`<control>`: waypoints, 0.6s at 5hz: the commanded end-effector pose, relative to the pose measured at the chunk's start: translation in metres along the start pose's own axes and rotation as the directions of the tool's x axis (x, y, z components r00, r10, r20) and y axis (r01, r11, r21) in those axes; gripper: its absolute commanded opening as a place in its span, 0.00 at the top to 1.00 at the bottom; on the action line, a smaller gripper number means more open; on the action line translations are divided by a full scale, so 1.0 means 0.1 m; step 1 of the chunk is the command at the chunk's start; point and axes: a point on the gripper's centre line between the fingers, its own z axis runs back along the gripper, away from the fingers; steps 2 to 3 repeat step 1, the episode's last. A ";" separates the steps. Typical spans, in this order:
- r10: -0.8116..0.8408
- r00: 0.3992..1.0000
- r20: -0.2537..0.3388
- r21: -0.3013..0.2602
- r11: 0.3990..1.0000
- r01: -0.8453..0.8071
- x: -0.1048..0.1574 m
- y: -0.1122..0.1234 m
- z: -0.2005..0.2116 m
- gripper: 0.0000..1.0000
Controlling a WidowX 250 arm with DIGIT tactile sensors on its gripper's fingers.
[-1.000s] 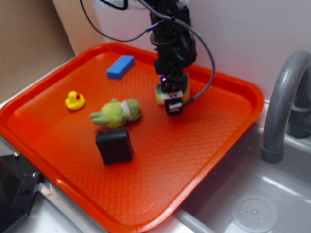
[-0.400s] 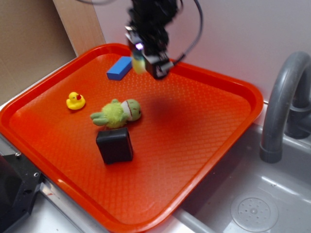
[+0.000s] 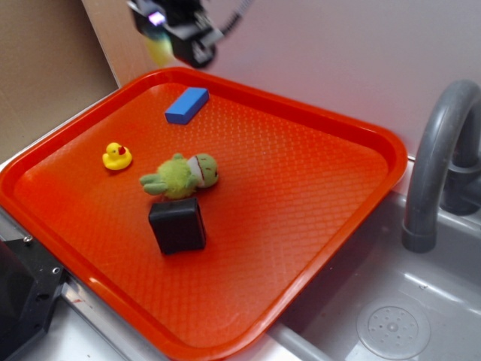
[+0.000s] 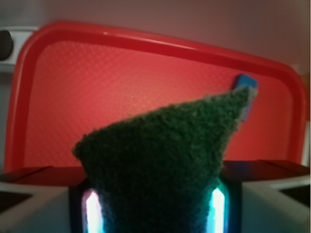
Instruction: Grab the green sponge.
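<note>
The green sponge point(image 4: 165, 155) fills the lower middle of the wrist view, its dark green scouring top facing the camera, clamped between the two fingers. In the exterior view my gripper point(image 3: 169, 37) is high above the tray's far left corner, shut on the green sponge point(image 3: 159, 50), which shows as a blurred yellow-green patch under it. The sponge hangs in the air, clear of the red tray point(image 3: 316, 226).
On the tray lie a blue block point(image 3: 186, 104), a yellow rubber duck point(image 3: 116, 156), a light-green plush toy point(image 3: 180, 174) and a black box point(image 3: 177, 226). A grey faucet point(image 3: 436, 150) and sink point(image 3: 391, 316) stand to the right. A wall rises behind the tray.
The gripper has risen from near the tray's back edge and swung up and to the left, carrying the sponge with it. The other objects have not moved.
</note>
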 end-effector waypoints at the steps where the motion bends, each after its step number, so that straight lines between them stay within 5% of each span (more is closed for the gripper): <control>1: 0.146 0.984 0.098 -0.088 0.987 -0.138 -0.26 0.28 0.48 1.00; 3: 0.146 0.984 0.098 -0.088 0.987 -0.138 -0.26 0.28 0.48 1.00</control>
